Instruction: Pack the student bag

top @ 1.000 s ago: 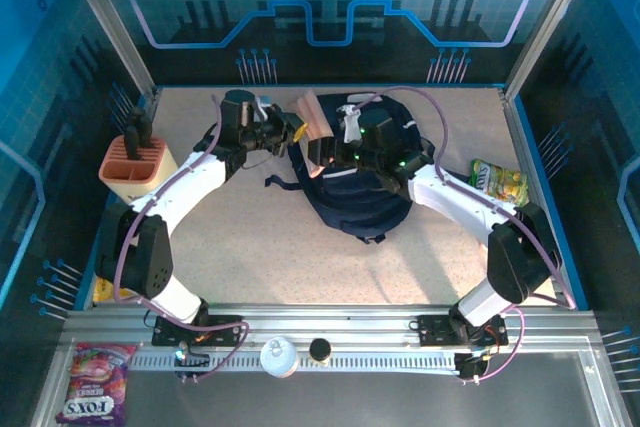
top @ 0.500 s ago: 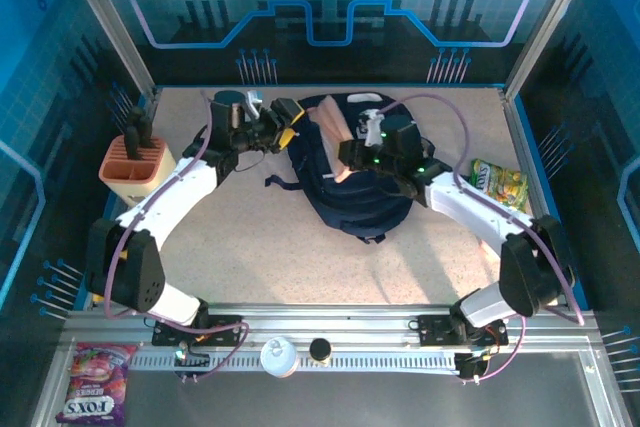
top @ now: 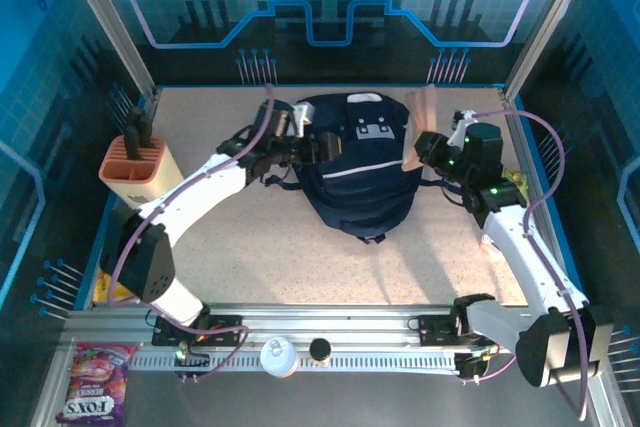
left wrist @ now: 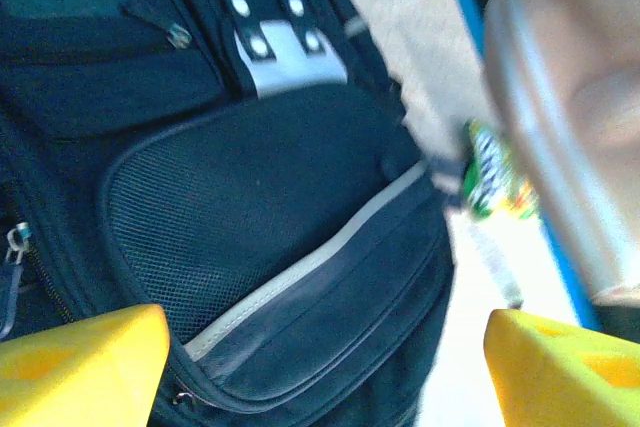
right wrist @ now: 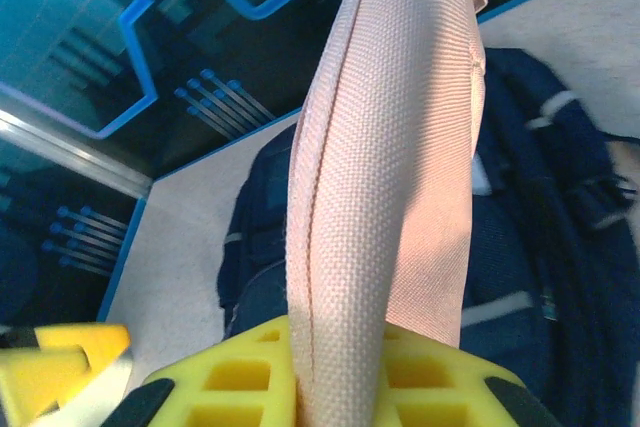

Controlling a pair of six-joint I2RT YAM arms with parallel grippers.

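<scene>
Pouch (right wrist: 390,197): newly clamped in my right gripper (top: 426,150), bag (top: 360,187) to its left; left gripper (top: 318,145) newly open; packing pending.

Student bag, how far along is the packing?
Done: nothing visibly inside the bag. In hand: the right end effector grips a pink pouch held up beside the bag; the left end effector is open at its other side. Left: pouch in, likely the snack packet too.

We see a dark navy backpack (top: 360,187) with thin pale stripes and a grey patch (top: 372,130), a salmon-pink woven pouch (right wrist: 390,177) and a speckled beige table (top: 250,237).
</scene>
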